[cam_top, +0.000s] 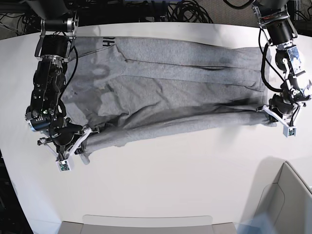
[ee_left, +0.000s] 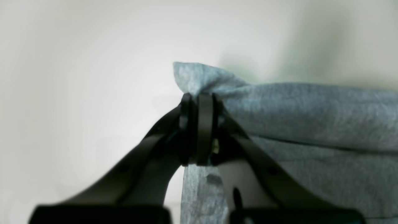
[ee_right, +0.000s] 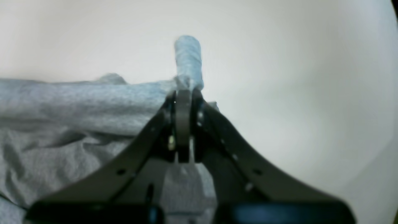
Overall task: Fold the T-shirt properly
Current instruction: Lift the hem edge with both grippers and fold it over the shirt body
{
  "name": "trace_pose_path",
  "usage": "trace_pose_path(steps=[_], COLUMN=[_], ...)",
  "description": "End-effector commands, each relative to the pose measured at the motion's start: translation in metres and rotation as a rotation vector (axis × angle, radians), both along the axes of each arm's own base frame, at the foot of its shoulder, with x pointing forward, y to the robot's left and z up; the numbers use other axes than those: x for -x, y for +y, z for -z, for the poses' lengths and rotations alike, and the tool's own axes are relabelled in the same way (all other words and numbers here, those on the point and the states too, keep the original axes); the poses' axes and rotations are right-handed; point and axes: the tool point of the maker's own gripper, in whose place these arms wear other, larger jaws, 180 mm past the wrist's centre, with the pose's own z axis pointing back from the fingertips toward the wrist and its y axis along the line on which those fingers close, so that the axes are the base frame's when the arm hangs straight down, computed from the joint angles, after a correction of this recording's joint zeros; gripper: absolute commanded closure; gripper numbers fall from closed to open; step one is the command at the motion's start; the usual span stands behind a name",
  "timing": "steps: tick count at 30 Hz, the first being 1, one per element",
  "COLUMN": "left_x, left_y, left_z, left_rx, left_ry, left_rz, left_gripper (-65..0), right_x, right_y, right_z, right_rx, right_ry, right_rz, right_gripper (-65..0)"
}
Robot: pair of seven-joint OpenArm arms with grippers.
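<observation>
The T-shirt (cam_top: 170, 87) lies spread across the far half of the white table (cam_top: 165, 185), its near edge lifted. I see my left gripper (ee_left: 199, 96) pinching that edge at the right, and my right gripper (ee_right: 183, 93) clamping it at the left.

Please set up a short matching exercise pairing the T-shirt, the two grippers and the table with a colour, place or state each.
Column one:
1. T-shirt
2. left gripper
3. right gripper
4. table

Column two:
a. white, bare in front of the garment
b. heather grey, stretched between both arms
c. shut on cloth, on the base view's left
d. shut on cloth, on the base view's right

Pairs: 1-b, 2-d, 3-c, 4-a
</observation>
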Motion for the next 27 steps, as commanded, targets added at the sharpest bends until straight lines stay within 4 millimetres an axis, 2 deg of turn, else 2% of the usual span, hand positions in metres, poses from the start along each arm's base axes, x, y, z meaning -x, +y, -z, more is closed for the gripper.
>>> trace_pose_path(steps=[1, 4, 6, 9, 12, 14, 24, 27], left_x=[-0.009, -0.008, 0.0, 0.005, 0.012, 0.015, 0.038, 0.042], left_y=[0.009, 0.009, 0.009, 0.005, -0.002, -0.005, -0.007, -0.009], left_z=[-0.019, -0.018, -0.011, -0.02, -0.029, -0.031, -0.009, -0.011], left_rx=[-0.029, -0.029, -0.032, -0.06, -0.092, -0.102, -0.101, -0.112], left_ry=[-0.054, -0.051, -0.031, -0.05, -0.068, -0.073, -0.003, -0.005], left_rz=[-0.005, -0.005, -0.003, 0.019, 0.047, 0.059, 0.068, 0.079], left_gripper=[0.0, 0.0, 0.0, 0.0, 0.0, 0.0, 0.0, 0.0], right_x=[-0.005, 0.005, 0.014, 0.023, 0.033, 0.038, 0.082, 0.094], right_y=[-0.001, 0.001, 0.001, -0.001, -0.015, -0.018, -0.014, -0.015], right_z=[-0.019, -0.018, -0.014, -0.01, -0.012, -0.008, 0.01, 0.014], right_rx=[0.01, 0.023, 0.03, 0.036, 0.029, 0.031, 0.064, 0.083], right_ry=[-0.06, -0.054, -0.05, -0.043, -0.053, -0.043, 0.029, 0.073], right_rz=[-0.005, -0.012, -0.013, -0.008, 0.035, 0.043, 0.029, 0.029], right_gripper=[0.0, 0.0, 0.0, 0.0, 0.0, 0.0, 0.0, 0.0])
